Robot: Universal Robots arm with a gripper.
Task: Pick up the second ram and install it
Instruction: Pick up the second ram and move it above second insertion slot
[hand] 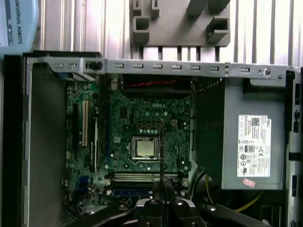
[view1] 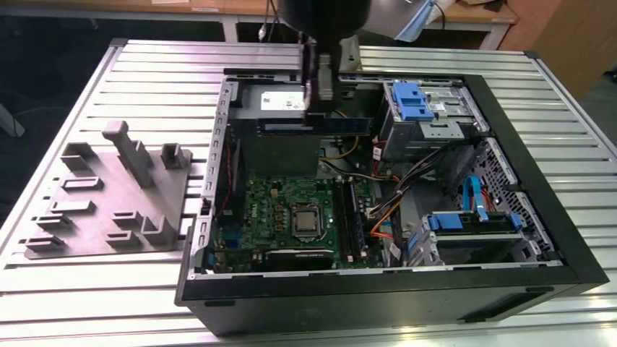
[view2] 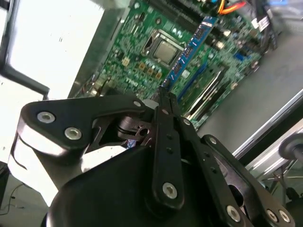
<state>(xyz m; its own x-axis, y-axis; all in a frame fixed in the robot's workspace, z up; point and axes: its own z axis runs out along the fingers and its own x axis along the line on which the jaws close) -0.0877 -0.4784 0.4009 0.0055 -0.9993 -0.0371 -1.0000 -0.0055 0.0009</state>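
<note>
Arm (view1: 323, 22) upright over open case (view1: 386, 303) — 2nd ram (view1: 352, 123) between jaws.

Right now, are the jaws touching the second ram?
Touching. In the second wrist view the jaws are shut near the middle of the second ram, which sticks out from between them over the motherboard.

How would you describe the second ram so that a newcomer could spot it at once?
Find the open computer case on the slatted table; the gripper hangs over it. The ram is the thin blue stick pinched in that gripper, above the green motherboard. Unlike the black slots on the board, it is held in the air.
</note>
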